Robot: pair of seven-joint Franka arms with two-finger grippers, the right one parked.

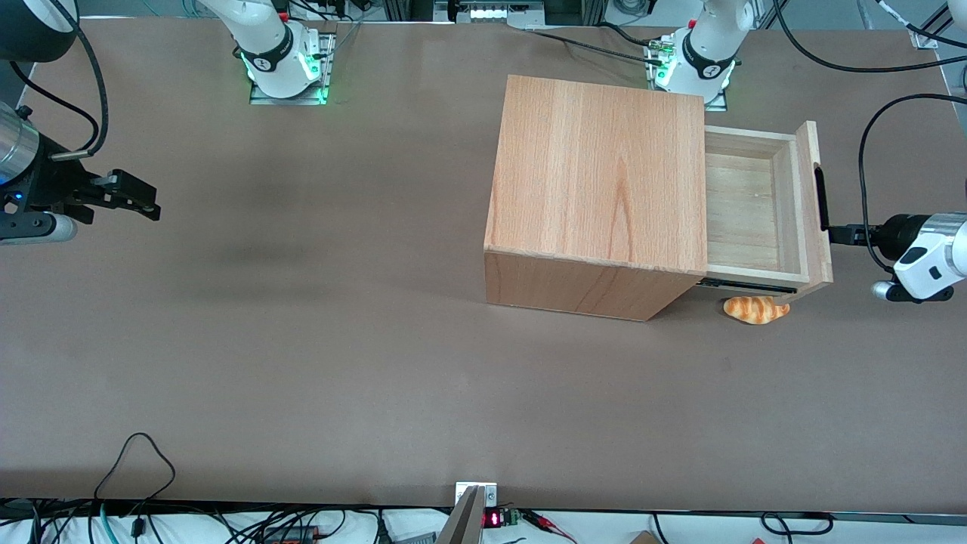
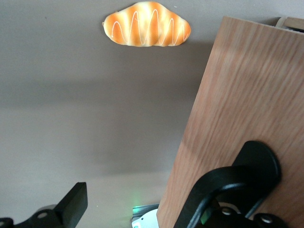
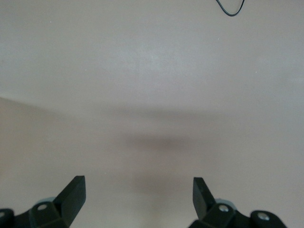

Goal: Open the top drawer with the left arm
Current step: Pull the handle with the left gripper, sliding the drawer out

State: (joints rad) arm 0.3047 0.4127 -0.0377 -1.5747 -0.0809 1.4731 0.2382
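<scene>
Drawer [image 1: 744, 211]: pulled partway out of the cabinet, toward my end of the table; its pale plank bottom shows, with nothing lying in it; its front panel [image 1: 814, 204] stands upright at the outer end
Handle [image 1: 822, 198]: long black bar on the panel's outer face; one of its curved black mounts shows close up in my wrist view, against the wood
Gripper [image 1: 842, 233]: mine, level with the drawer and right at the handle, near the end of the bar that lies nearer the front camera; in my wrist view one black finger [image 2: 71, 202] hangs free over the table, well apart from the other side, which sits at the handle mount; so my fingers are spread and clasp nothing
Arm [image 1: 925, 253]: my white and silver wrist reaches in from the table's edge, a black cable looping above it
Cabinet [image 1: 597, 181]: plain wooden box on the brown table [image 1: 302, 340]; the drawer juts from its top slot
Croissant [image 1: 755, 309]: orange with pale stripes, on the table under the drawer's front corner; nearer the front camera than the drawer; apart from my gripper
</scene>
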